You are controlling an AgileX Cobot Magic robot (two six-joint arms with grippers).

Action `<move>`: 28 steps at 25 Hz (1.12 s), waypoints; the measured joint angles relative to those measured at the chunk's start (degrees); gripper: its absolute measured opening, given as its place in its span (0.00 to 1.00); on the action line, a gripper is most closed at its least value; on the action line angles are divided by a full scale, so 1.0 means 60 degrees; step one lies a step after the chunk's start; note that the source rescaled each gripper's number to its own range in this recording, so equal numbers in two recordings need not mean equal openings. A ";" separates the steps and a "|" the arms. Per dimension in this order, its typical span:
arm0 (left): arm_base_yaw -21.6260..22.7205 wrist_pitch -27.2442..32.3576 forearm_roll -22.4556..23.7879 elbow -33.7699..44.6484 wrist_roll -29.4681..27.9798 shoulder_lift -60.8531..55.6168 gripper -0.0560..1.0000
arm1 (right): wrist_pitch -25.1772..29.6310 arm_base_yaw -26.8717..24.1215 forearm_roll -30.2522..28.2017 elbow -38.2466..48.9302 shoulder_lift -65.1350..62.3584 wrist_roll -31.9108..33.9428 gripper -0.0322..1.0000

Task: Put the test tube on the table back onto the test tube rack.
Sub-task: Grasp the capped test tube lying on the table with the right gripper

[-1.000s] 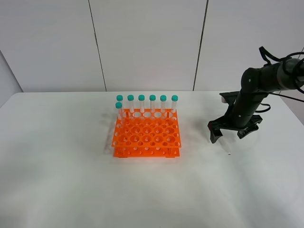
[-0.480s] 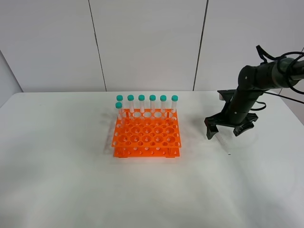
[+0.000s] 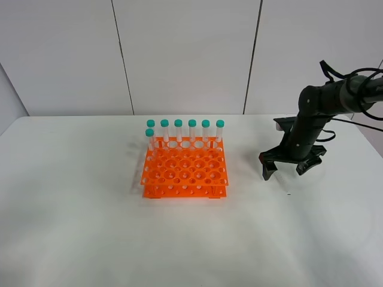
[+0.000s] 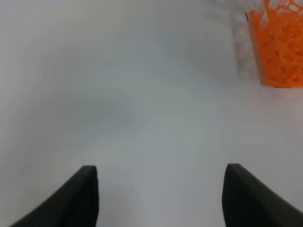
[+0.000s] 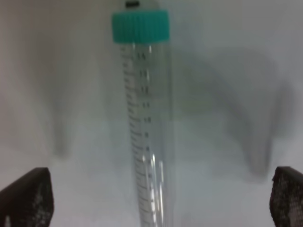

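White counter (image 3: 90, 227): right claw (image 3: 283, 173) spread wide, ungripped test tube (image 5: 147, 118) lying between its jaws, test tube rack (image 3: 184, 170) well apart.

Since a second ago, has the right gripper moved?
Yes, slightly. In the exterior high view the right gripper has shifted a little left, toward the test tube rack, with its jaws open.
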 joint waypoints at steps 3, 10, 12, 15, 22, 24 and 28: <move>0.0000 0.0000 0.0000 0.0000 0.0000 0.0000 0.86 | 0.0039 0.0000 -0.0062 0.0000 0.0059 0.0000 1.00; 0.0000 0.0000 0.0000 0.0000 0.0000 0.0000 0.86 | -0.0044 0.0000 -0.0082 -0.0003 0.0059 0.0000 1.00; 0.0000 0.0000 0.0000 0.0000 0.0000 0.0000 0.86 | -0.0062 0.0000 -0.0095 -0.0003 0.0059 0.0000 1.00; 0.0000 0.0000 0.0000 0.0000 0.0000 0.0000 0.86 | -0.0062 0.0000 -0.0094 -0.0003 0.0059 0.0000 0.98; 0.0000 0.0000 0.0000 0.0000 0.0000 0.0000 0.86 | -0.0062 0.0000 -0.0105 -0.0003 0.0059 0.0000 0.98; 0.0000 0.0000 0.0000 0.0000 0.0000 0.0000 0.86 | -0.0062 0.0000 -0.0114 -0.0003 0.0059 0.0000 0.98; 0.0000 0.0000 0.0000 0.0000 0.0000 0.0000 0.86 | -0.0036 0.0000 -0.0123 -0.0003 0.0059 0.0000 0.98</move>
